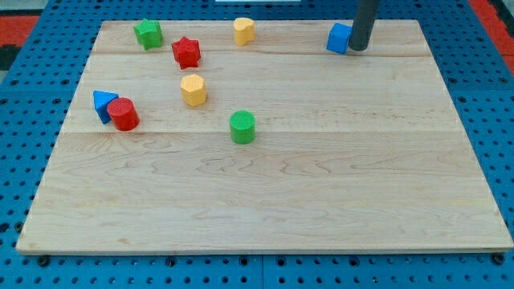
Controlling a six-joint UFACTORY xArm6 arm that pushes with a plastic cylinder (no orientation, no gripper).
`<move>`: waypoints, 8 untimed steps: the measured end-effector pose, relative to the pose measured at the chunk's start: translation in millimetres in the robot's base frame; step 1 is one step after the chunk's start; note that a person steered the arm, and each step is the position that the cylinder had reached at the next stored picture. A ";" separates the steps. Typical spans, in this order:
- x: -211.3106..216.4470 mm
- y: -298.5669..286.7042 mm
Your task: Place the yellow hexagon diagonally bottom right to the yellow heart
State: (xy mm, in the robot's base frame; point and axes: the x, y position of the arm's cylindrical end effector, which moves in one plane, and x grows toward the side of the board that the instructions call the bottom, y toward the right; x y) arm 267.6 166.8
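Note:
The yellow hexagon (193,90) lies at the board's upper left of centre. The yellow heart (243,30) sits near the top edge, up and to the right of the hexagon. My tip (357,48) is at the view's top right, touching the right side of a blue cube (339,38). The tip is far to the right of both yellow blocks.
A red star (185,52) lies just above the hexagon, a green star (148,34) at the top left. A blue triangle (102,103) and a red cylinder (124,114) touch at the left. A green cylinder (242,127) stands lower right of the hexagon. The wooden board (321,201) rests on a blue pegboard.

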 end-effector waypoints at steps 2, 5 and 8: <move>52.7 -41.0; -18.6 -219.5; -19.9 -225.4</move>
State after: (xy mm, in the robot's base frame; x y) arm 247.7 -58.6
